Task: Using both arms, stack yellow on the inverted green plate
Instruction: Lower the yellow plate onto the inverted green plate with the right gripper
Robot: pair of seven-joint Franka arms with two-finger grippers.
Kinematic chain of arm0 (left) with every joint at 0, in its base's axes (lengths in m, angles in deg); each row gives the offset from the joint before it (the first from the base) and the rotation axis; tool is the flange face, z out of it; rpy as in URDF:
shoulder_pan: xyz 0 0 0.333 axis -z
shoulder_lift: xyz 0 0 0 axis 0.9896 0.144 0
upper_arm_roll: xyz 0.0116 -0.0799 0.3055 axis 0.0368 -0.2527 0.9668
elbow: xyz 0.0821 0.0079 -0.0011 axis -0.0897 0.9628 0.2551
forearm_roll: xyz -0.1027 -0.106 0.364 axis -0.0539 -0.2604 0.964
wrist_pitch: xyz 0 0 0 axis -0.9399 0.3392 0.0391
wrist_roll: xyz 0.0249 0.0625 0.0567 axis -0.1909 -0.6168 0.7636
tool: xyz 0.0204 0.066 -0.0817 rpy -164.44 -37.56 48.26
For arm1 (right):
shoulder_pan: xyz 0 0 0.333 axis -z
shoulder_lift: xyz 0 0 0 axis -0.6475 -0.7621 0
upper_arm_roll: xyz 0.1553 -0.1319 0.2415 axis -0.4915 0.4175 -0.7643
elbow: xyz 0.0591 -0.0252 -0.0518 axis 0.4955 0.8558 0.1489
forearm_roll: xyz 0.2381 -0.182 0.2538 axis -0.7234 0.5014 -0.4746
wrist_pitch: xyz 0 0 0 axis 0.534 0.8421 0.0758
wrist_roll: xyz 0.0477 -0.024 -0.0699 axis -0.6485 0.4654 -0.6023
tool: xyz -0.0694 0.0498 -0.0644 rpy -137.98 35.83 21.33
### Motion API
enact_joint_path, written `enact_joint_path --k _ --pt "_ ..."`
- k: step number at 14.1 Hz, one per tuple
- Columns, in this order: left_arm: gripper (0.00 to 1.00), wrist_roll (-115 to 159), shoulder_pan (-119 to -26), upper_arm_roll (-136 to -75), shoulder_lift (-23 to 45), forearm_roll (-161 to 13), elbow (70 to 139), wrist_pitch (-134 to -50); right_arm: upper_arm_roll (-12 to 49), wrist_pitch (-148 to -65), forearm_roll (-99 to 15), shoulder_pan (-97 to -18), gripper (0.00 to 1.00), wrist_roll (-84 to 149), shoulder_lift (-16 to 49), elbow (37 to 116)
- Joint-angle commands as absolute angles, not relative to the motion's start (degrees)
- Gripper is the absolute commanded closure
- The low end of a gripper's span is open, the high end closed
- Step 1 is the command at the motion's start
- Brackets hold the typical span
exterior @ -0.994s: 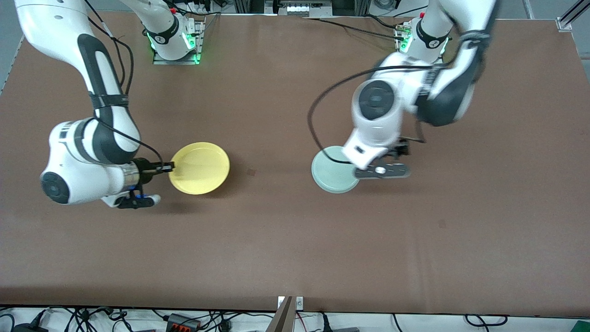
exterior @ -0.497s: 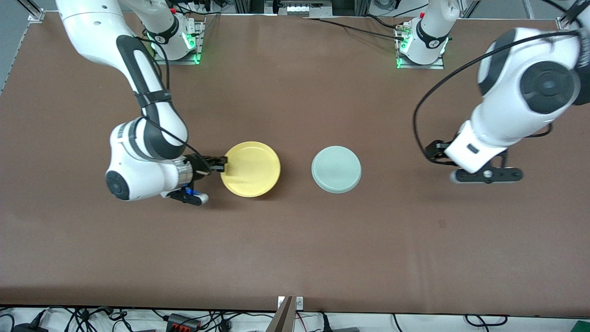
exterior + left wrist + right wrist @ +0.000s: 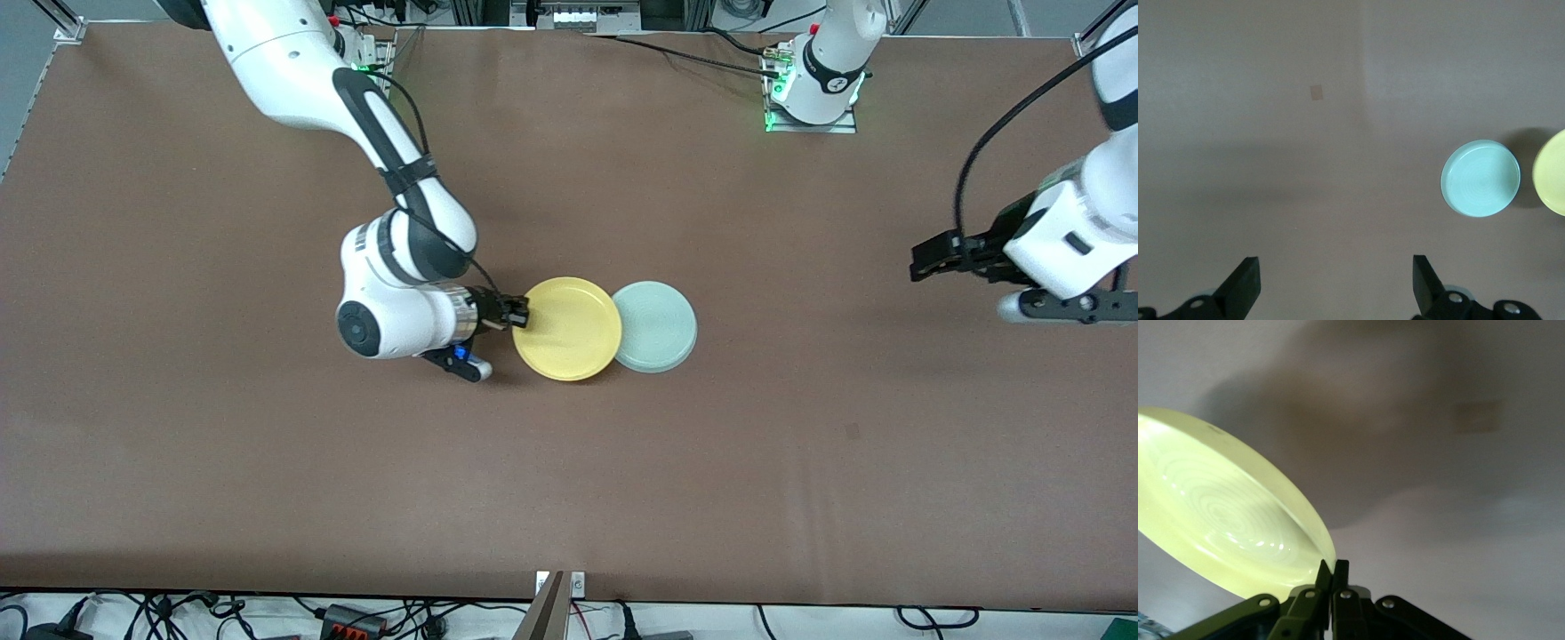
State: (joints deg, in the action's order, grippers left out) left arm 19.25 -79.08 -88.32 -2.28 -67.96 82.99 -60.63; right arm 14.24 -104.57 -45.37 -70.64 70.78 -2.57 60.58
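The yellow plate [image 3: 567,327] hangs above the table at mid-table, its far edge overlapping the rim of the green plate [image 3: 660,325]. My right gripper [image 3: 518,314] is shut on the yellow plate's rim at the edge toward the right arm's end; the right wrist view shows the plate [image 3: 1225,520] pinched between the fingers [image 3: 1332,572]. The green plate lies upside down on the table and also shows in the left wrist view [image 3: 1480,178]. My left gripper [image 3: 925,264] is open and empty, high over the table toward the left arm's end, well away from both plates; its fingertips [image 3: 1246,283] stand wide apart.
The brown table [image 3: 569,462] carries nothing else. The arm bases [image 3: 813,89] stand along the edge farthest from the front camera. Cables lie off the table edge nearest the front camera.
My right gripper has carried the yellow plate toward the green plate until their edges overlap. My left arm has drawn away from the green plate toward its own end of the table.
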Motion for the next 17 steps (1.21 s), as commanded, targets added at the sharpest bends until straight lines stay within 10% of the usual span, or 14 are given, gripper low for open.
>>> enact_joint_path --k 1,4,17 --pt "0.00 15.06 -79.00 -86.09 -9.67 -69.16 92.02 -64.02 14.76 -109.10 -50.49 -72.52 1.00 72.55 -4.05 59.01" --pt "0.00 14.79 -79.26 -85.56 -15.32 -68.80 101.09 -70.80 14.76 -113.15 -55.51 -75.67 1.00 72.63 -5.19 59.01" --pt "0.00 9.69 -81.11 -87.40 -18.49 -66.96 103.48 -70.37 14.76 -122.74 -59.02 -81.92 1.00 72.20 -9.59 59.01"
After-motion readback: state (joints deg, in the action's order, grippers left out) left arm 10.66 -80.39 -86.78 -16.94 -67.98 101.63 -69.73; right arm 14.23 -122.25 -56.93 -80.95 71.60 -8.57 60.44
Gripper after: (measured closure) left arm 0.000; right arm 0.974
